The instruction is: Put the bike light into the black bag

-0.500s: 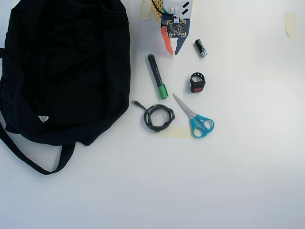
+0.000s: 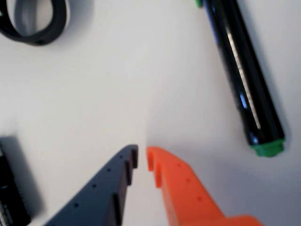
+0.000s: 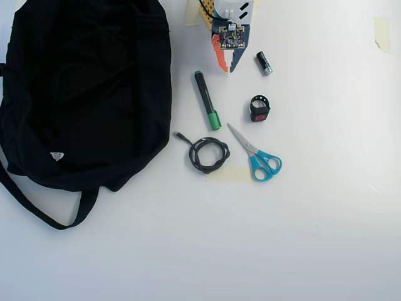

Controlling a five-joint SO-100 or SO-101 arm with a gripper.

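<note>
Looking down from the overhead view, we found the end effector [image 3: 227, 68] near the top edge of the worktop [image 3: 326, 207], its orange and dark blue fingers pointing down the picture. In the wrist view the end effector [image 2: 142, 157] had its two tips drawn close, with only a narrow gap between them and nothing held in that gap.

We located the light [image 3: 259, 110] on the worktop below and to the right of the end effector, well apart from it, red lens face up and strap loop toward the top of the picture. In the wrist view only a black loop [image 2: 34, 21] showed at the upper left corner.

The bag [image 3: 88, 88] lay flat across the left part of the overhead view, a white label [image 3: 57, 155] low on its fabric and a strap [image 3: 44, 213] trailing below.

We noted a marker [image 3: 207, 100] with a green cap between bag and light, a small cylinder [image 3: 264, 63] just right of the end effector, scissors [image 3: 257, 153] with blue handles below the light, and a coiled cable [image 3: 207, 153] left of the scissors.
</note>
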